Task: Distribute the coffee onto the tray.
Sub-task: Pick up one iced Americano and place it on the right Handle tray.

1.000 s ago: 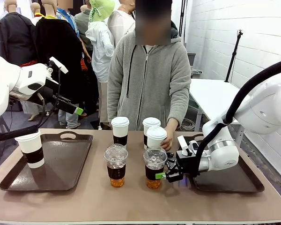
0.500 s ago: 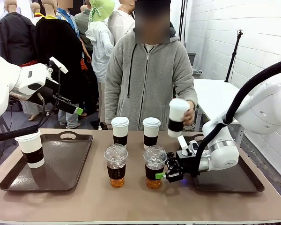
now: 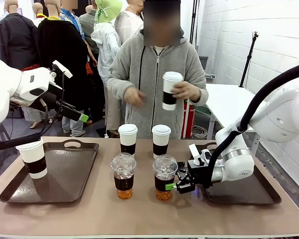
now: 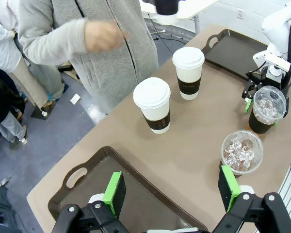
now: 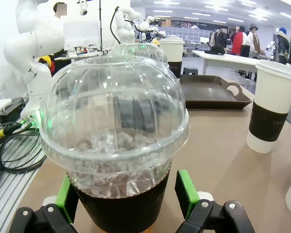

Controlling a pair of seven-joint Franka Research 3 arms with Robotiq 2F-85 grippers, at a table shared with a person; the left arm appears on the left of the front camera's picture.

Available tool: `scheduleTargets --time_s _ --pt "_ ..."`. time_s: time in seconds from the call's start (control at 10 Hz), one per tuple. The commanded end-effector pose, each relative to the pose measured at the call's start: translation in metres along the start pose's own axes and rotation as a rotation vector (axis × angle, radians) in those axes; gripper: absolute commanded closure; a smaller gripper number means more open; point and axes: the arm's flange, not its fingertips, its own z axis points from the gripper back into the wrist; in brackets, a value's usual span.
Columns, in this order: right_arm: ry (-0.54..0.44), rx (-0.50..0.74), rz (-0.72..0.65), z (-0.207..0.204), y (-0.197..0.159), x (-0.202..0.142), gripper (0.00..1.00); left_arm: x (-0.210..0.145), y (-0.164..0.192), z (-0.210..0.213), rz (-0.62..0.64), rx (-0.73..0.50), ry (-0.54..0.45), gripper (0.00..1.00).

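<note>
My right gripper (image 3: 169, 183) (image 5: 127, 195) stands open around the right clear dome-lidded coffee (image 3: 164, 177) (image 5: 116, 141), a green pad on each side of its dark sleeve. A second clear cup (image 3: 123, 175) stands to its left. Two white lidded cups (image 3: 127, 138) (image 3: 161, 139) stand behind them. One white cup (image 3: 32, 158) sits on the left tray (image 3: 65, 191). The person's hand holds another white cup (image 3: 171, 90) at chest height. My left gripper (image 3: 77, 114) (image 4: 172, 190) hangs open, high over the left tray (image 4: 87, 179).
A second dark tray (image 3: 249, 193) lies at the table's right, under my right arm. The person stands at the far edge, behind the cups. Bare tabletop runs along the near edge in front of the clear cups.
The person picked a white cup up from the table beside the others and raised it to chest height. Neither arm has moved.
</note>
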Motion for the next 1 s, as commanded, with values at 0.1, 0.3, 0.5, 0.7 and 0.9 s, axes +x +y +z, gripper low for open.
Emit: scheduleTargets --time_s 0.1,0.3,0.5,0.7,0.9 --pt "0.000 0.001 0.000 -0.0008 0.0003 0.0002 0.00 -0.0005 0.0011 0.0001 0.004 0.003 0.002 0.00" --pt "0.000 0.001 0.000 -0.0008 0.0003 0.0002 0.00 -0.0005 0.0011 0.0001 0.004 0.003 0.002 0.00" --pt "0.000 0.001 0.000 -0.0008 0.0003 0.0002 0.00 -0.0005 0.0011 0.0001 0.004 0.003 0.002 0.00" --pt "0.000 0.000 0.000 0.0000 0.0000 0.0000 0.00 -0.0005 0.0011 0.0001 0.004 0.003 0.002 0.00" --pt "0.011 0.010 0.010 -0.0002 0.0012 -0.0015 0.39 -0.0005 0.0011 0.0001 0.004 0.003 0.002 0.00"
